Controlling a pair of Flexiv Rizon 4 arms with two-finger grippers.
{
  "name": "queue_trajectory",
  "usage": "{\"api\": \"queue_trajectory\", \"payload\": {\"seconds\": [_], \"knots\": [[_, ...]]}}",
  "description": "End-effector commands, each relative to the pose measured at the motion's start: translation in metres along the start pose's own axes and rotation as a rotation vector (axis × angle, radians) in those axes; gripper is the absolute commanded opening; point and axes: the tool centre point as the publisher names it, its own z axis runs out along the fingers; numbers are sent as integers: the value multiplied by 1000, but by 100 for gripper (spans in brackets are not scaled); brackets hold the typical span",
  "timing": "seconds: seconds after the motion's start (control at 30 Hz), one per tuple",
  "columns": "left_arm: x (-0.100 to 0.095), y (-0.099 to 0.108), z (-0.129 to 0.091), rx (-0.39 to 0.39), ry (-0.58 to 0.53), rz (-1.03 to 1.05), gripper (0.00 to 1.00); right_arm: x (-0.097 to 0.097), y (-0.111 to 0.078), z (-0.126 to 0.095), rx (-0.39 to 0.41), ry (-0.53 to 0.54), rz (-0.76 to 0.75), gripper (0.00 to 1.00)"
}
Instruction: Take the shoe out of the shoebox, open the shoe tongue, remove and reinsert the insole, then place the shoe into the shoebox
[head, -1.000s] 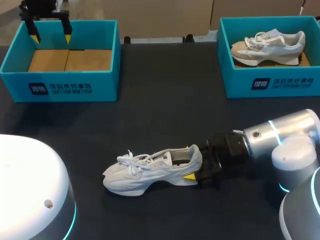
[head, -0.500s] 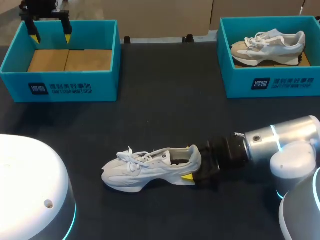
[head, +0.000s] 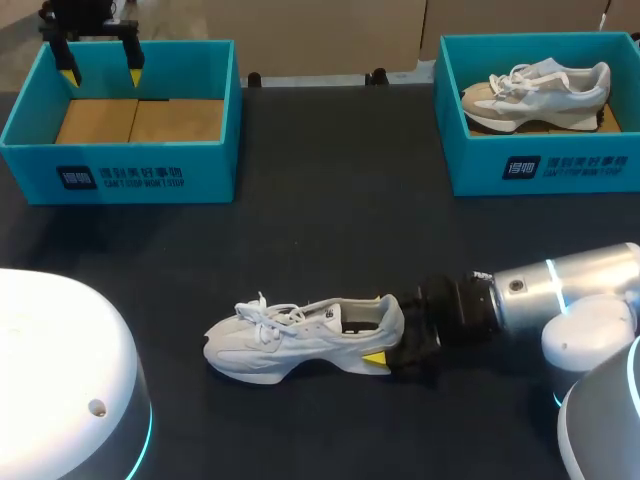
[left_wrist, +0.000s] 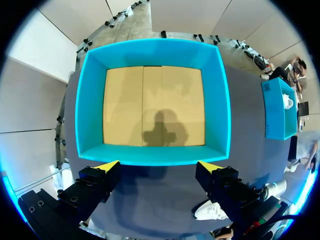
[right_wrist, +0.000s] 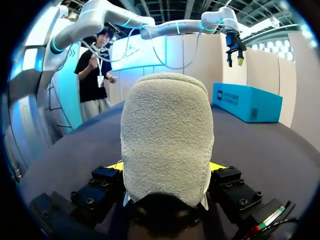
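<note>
White shoe (head: 290, 338) lies lower centre on the tabletop (head: 330, 220); our right gripper (head: 385, 338) clamps its heel, apparently steadying it for tongue work. Our left gripper (head: 101, 72) hangs spread wide above the upper-left shoebox (head: 120, 178).

white sneaker (head: 300, 335) sits upright on its sole at the near middle of the table, toe pointing left, laces loose, heel to the right pinched in my right claw (head: 383, 328). teal shoebox (head: 150, 178) is far left, open top, tan cardboard floor showing
</note>
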Motion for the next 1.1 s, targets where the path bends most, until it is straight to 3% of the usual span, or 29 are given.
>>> {"api": "queue_trajectory", "payload": {"seconds": [0.03,1.1], "knots": [[0,0,0,0,0,0,100,1,-1,1,-1,9,-1,0],[0,0,0,0,0,0,100,-1,-2,0,-6,31,-4,0]]}}
